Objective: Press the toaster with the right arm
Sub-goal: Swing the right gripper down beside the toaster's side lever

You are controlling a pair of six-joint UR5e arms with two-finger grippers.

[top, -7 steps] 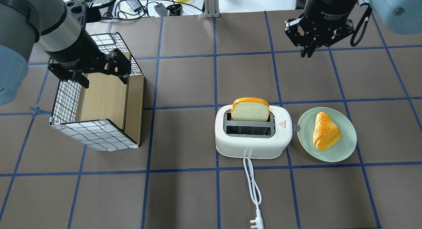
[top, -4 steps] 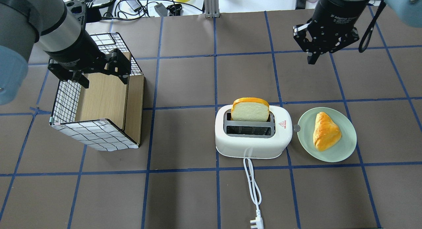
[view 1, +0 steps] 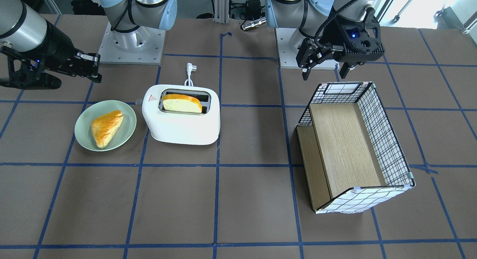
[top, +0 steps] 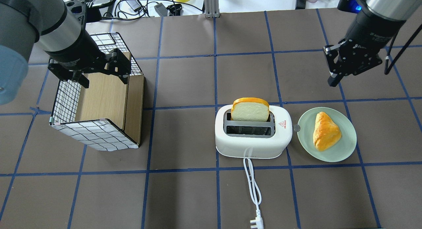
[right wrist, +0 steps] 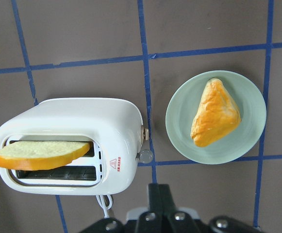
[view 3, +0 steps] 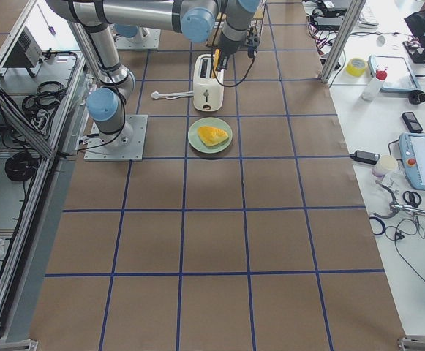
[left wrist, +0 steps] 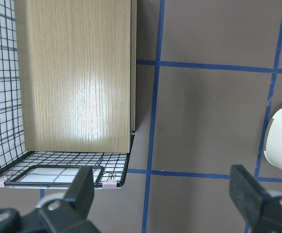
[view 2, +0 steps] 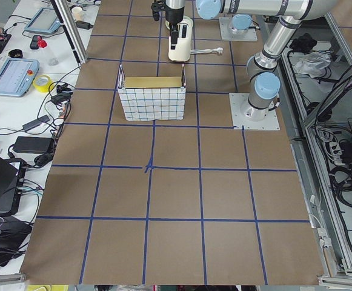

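The white toaster stands mid-table with a bread slice upright in its far slot. Its small lever sticks out of the end that faces the plate. The toaster also shows in the front view and the right wrist view. My right gripper is shut and empty. It hangs in the air beyond the plate, to the right of and behind the toaster, and touches nothing. In the right wrist view its fingers are pressed together. My left gripper is open and empty above the basket.
A green plate with a pastry lies right beside the toaster's lever end. The checked wire-and-wood basket stands at the left. The toaster's white cord and plug run toward the near edge.
My right gripper has swung to the right and nearer, from the far side of the table to a spot beyond the plate, and has turned. The left arm has not moved.
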